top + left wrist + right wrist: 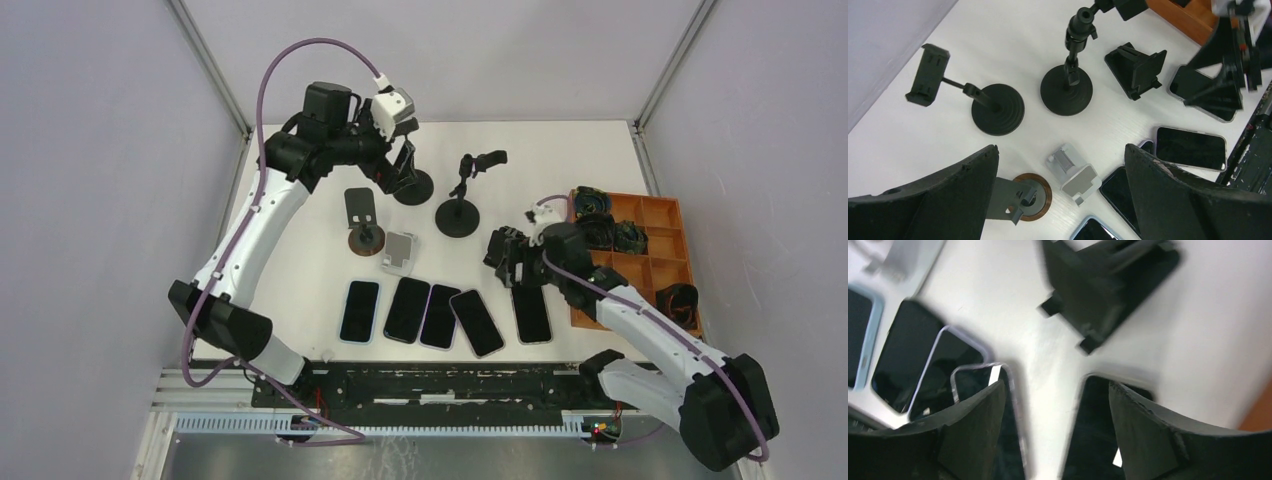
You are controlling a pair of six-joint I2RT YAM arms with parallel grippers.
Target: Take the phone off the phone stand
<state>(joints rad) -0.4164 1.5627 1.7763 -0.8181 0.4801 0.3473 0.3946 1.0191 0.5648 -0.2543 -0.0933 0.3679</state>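
**Inspector:** Right gripper (pixel 1055 385) hangs low over the table (pixel 560 170), jaws spread, nothing clasped between them.

**Clerk:** And the phone?

**Inspector:** Phone (pixel 531 315) lies flat on the table beneath that gripper, at the right end of a row with 4 other phones (pixel 407 310). The black folding stand (pixel 1136 67) just beside it carries nothing. I judge the removal done. The spot simply extends the row.

**Clerk:** Left side?

**Inspector:** Left gripper (pixel 1060 152) hovers wide apart and empty above the far stands, well away from the phone, presumably to stay out of the way.
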